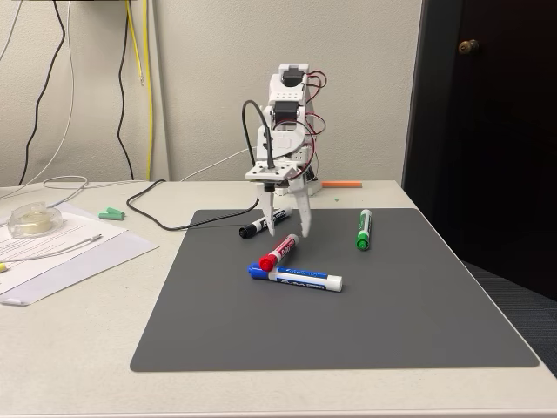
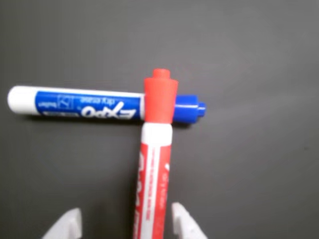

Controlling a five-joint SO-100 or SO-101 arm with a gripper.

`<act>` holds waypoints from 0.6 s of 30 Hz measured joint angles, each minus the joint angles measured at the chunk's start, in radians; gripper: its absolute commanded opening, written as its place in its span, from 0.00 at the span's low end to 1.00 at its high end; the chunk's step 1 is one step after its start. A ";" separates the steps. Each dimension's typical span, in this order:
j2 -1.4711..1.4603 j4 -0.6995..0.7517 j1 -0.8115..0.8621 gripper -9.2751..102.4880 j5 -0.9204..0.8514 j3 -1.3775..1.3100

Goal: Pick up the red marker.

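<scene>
The red marker, red cap with a white barrel and red print, lies on the grey mat. Its cap end rests across the cap end of a blue-capped marker. In the wrist view the red marker runs up from the bottom edge and crosses the blue marker lying sideways. My gripper points down over the rear of the red barrel and is open. Both white fingertips straddle the barrel with gaps on each side, so my gripper holds nothing.
A black-capped marker lies just behind the gripper. A green one sits to the right on the mat. In the fixed view, papers, a tape roll and a black cable are on the left, and an orange object is behind the arm.
</scene>
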 measured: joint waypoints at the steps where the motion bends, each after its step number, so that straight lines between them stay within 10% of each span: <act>1: -0.003 -0.006 0.000 0.36 -0.006 -0.002; 18: -0.063 -0.078 0.037 0.38 -0.080 -0.003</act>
